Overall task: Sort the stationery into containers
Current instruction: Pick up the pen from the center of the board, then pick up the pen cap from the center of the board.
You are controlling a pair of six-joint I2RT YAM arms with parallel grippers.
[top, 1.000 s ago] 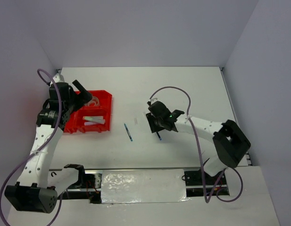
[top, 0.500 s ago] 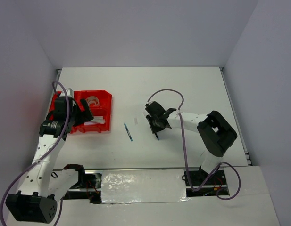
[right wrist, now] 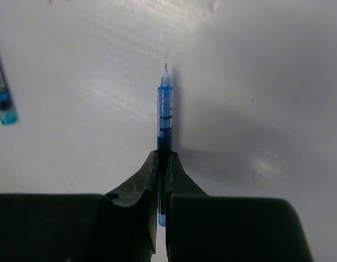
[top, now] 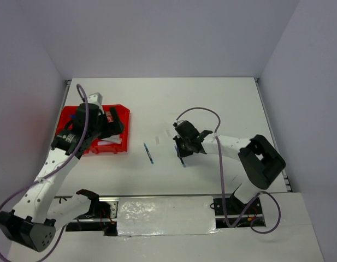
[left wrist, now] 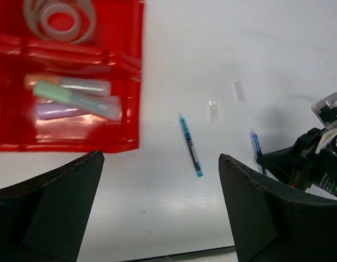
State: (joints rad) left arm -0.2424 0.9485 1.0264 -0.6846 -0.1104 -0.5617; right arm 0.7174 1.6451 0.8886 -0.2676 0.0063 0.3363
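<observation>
A thin blue pen (right wrist: 165, 106) lies on the white table, tip pointing away, and my right gripper (right wrist: 164, 158) is shut on its rear half. From above, that gripper (top: 185, 148) is right of centre with the pen's end (top: 183, 160) sticking out below it. A second blue pen (top: 149, 153) (left wrist: 190, 146) lies loose between the arms. The red tray (top: 67, 117) (left wrist: 140, 65) sits at the left and holds a tape roll (left wrist: 59, 19) and pastel markers (left wrist: 75, 97). My left gripper (top: 114, 121) (left wrist: 161, 158) hangs open over the tray's right edge, holding nothing.
Two small clear tape scraps (left wrist: 213, 109) lie on the table near the loose pen. Purple cables (top: 198, 112) loop above both arms. Walls close the table at the back and sides.
My right gripper's fingers closed onto the blue pen. The left arm swung right, from over the tray's left side to its right edge.
</observation>
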